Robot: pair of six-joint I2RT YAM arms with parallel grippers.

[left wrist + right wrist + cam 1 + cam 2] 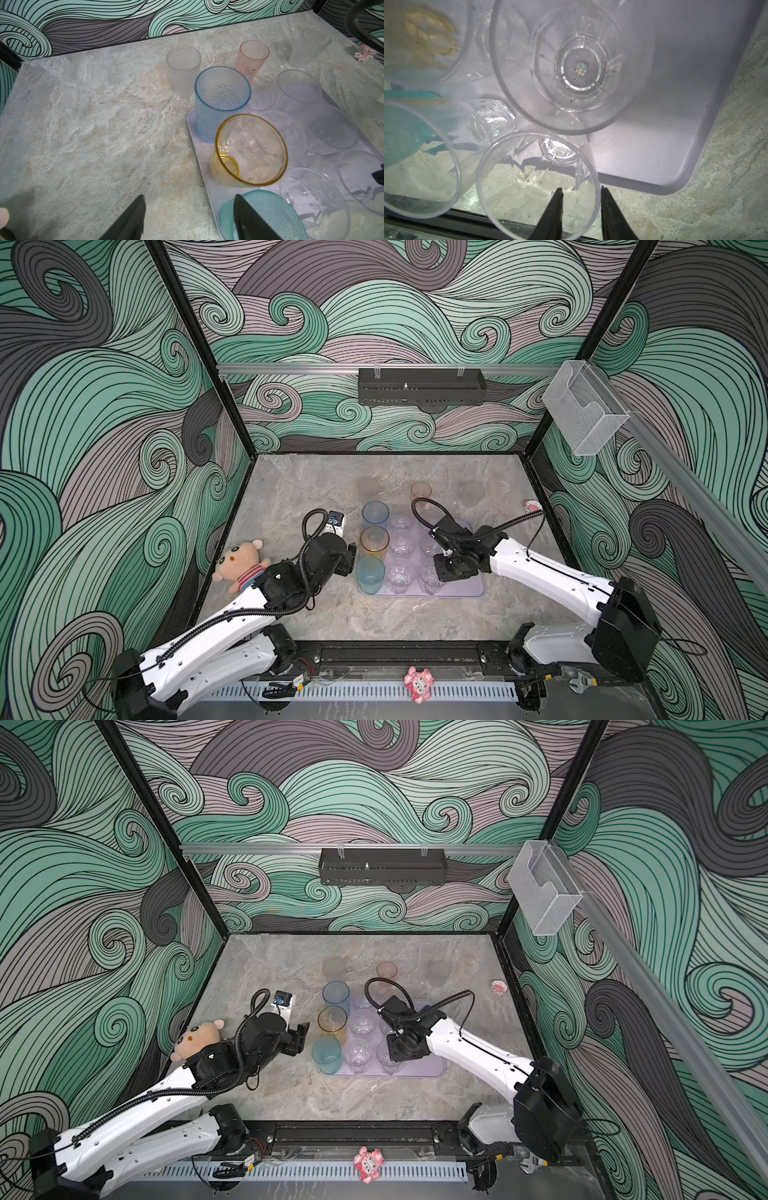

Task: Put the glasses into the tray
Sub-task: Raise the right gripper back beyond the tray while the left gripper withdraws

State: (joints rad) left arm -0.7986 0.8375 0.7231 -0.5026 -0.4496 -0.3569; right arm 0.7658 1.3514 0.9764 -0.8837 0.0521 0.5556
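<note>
Our left gripper (188, 209) gapes empty; the right gripper (581, 188), slightly parted, straddles the clear glass (517, 197) at the tray's (675, 124) six o'clock. We judge it light, slick: pinch the rim wall.

Lilac tray (473, 591), mostly loaded
Blue tumbler (375, 512), amber tumbler (374, 541), teal tumbler (371, 574) and clear glasses (400, 576) upright on it; pink tumbler (420, 489) and frosted tumblers (368, 488) stand just beyond.

marble tabletop (374, 622): tray (471, 593), pink tumbler (421, 490)
</note>
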